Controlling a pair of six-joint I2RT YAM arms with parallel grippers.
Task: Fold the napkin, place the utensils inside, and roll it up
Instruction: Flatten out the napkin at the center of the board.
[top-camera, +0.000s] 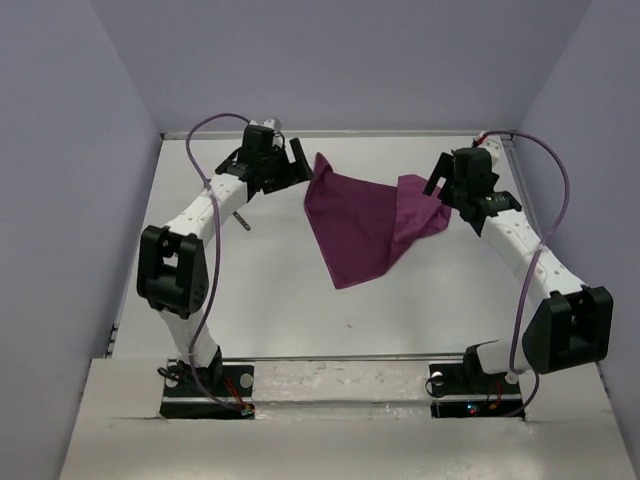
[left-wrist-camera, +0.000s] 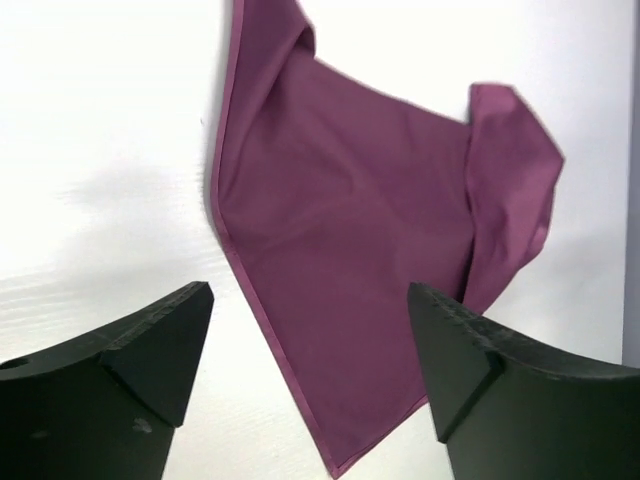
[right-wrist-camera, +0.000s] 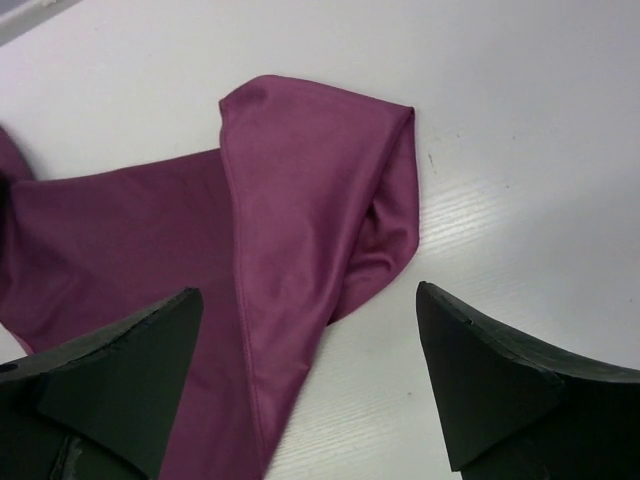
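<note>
The plum-purple napkin lies crumpled in the far middle of the table. It tapers to a point toward the near side, and its right corner is folded over. My left gripper is open and empty at the napkin's far left corner; in the left wrist view the napkin lies above and between the open jaws. My right gripper is open and empty at the folded right corner, which shows in the right wrist view above the gripper. A slim grey utensil handle pokes out beside the left forearm.
The white table ends in a back wall and side walls close to both grippers. Purple cables loop over each arm. A small dark speck lies on the table near the front.
</note>
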